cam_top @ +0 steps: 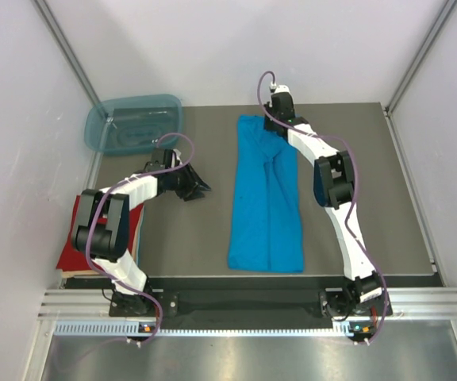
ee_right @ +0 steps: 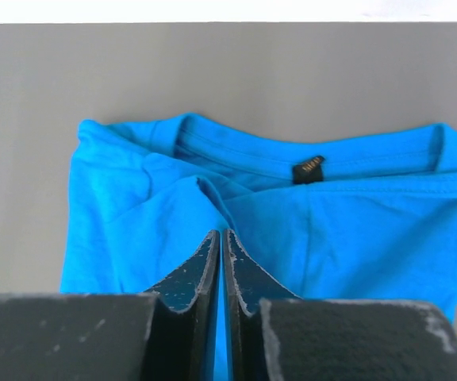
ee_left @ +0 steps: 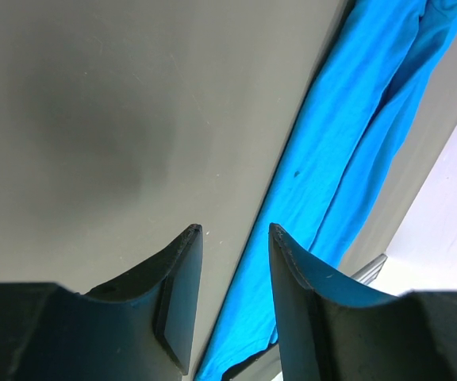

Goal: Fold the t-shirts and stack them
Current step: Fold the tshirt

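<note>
The turquoise-blue t-shirt (cam_top: 266, 198) lies flat in the middle of the bench (cam_top: 181, 238), folded lengthwise into a long strip that runs from the near edge to the far side, with its collar at the far end. The right wrist view shows the neckline and a small dark label (ee_right: 309, 170) inside it; a raised crease in the cloth runs toward the fingertips.

The right end effector (ee_right: 222, 232) is at the collar end with its fingers (ee_right: 209, 266) pressed together, only a hairline slit between them. Whether a pinch of the blue cloth is caught there cannot be told.

The left end effector (ee_left: 232, 230) is over bare bench just left of the blue strip. Its fingers stand apart with nothing between them, and the shirt's long edge passes close by the right finger in the wrist view.

The red t-shirt (cam_top: 71, 242) is a flat folded rectangle at the near left corner, partly hidden under the left arm and well apart from the blue one. A translucent blue-green tub (cam_top: 101, 131) sits at the far left corner.
</note>
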Robot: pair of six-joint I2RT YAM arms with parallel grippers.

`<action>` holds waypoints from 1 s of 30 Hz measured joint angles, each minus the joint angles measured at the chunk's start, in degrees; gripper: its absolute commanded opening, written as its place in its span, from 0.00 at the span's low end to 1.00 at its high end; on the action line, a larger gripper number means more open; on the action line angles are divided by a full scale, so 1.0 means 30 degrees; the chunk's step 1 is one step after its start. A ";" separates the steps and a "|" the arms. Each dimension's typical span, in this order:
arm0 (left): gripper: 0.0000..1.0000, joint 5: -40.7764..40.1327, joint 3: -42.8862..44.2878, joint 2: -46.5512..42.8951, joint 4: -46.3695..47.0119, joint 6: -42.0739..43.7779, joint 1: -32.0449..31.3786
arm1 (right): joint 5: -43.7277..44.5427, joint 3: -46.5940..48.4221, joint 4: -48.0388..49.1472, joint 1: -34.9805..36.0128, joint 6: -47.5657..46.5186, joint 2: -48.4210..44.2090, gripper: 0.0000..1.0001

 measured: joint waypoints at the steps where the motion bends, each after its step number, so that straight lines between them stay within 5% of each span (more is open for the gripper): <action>1: 0.44 0.0051 0.0000 -0.0015 0.0000 0.0000 0.0000 | 0.0058 0.0000 -0.0073 -0.0022 0.0000 0.0000 0.08; 15: 0.49 0.0131 -0.0787 -0.3024 -0.0277 0.0109 0.0000 | -0.0117 0.0000 -0.0240 -0.0823 0.0109 0.0000 0.15; 20: 0.52 0.0546 0.0022 -0.3344 -0.1647 0.1311 -0.0022 | 0.0146 -0.0415 -0.0794 -0.0998 -0.0073 -0.0583 0.29; 25: 0.52 0.0699 0.0452 -0.4262 -0.3432 0.2980 -0.0408 | 0.0605 -0.3993 -0.3366 -0.0998 0.0335 -0.5013 0.42; 30: 0.53 0.0940 -0.2055 -0.6645 -0.3840 0.3366 -0.1610 | 0.0962 -0.9843 -0.6215 -0.0933 0.2120 -1.3172 0.51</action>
